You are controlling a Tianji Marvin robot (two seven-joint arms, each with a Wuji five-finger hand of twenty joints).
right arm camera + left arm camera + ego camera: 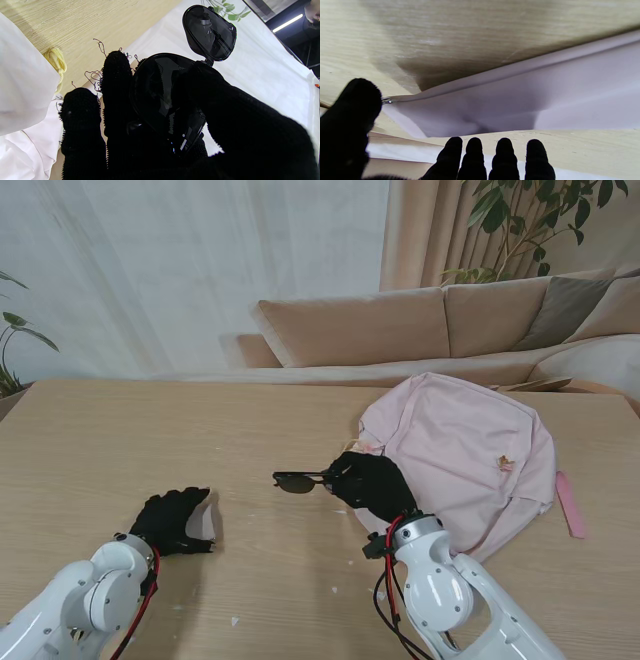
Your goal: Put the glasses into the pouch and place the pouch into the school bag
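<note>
Right hand holds the glasses over the table; left hand sits on the pouch.

Right hand (372, 483) in a black glove, fingers (117, 82) clamped around one lens of the dark glasses (297, 480); the other lens sticks out past the hand toward the left, above the wooden table (120, 450), just beside the pink school bag (470, 455). The bag lies flat on the table's right side. Left hand (170, 520) is nearer to me on the left, resting on the pale pouch (203, 520); the wrist view shows the pouch (510, 100) gaping with the fingers (503, 157) stretched along it and the thumb at the zipper end; can't tell if it actually grips the pouch. Glasses and pouch are apart.
</note>
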